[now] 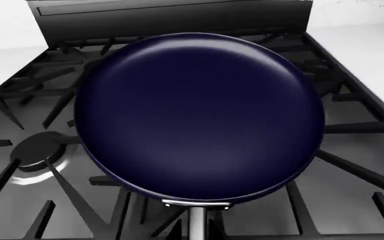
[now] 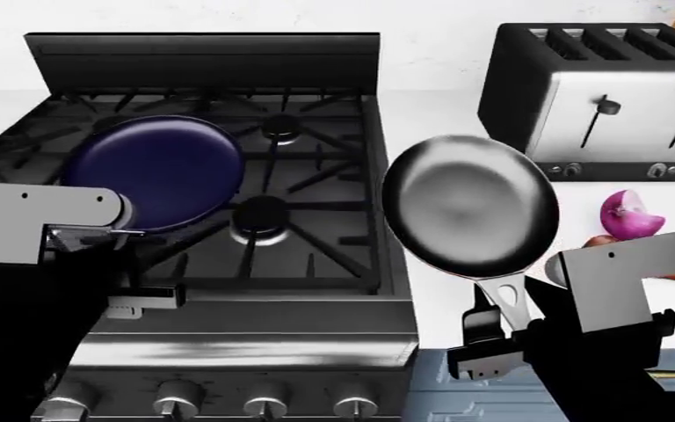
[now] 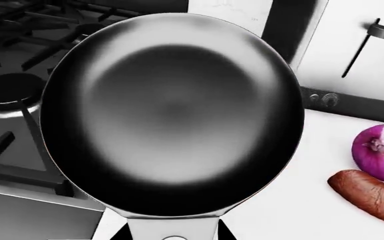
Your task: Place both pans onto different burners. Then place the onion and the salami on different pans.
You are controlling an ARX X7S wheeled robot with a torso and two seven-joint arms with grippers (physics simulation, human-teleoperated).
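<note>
Blue pan (image 2: 156, 171) over left side of stove (image 2: 314, 264), above grates; seated or just above, cannot tell. Black pan (image 2: 469, 204) beside stove's right edge, over white surface (image 2: 431, 114), not yet on burner (image 2: 261, 215). Onion (image 2: 631, 215) and salami (image 3: 372, 195) lie touching on surface near toaster (image 2: 601, 97), both untouched.

Left fingers hidden: handle runs toward that arm, grip and opening cannot tell. Right fingers (image 2: 490, 338) closed on black pan's handle.
</note>
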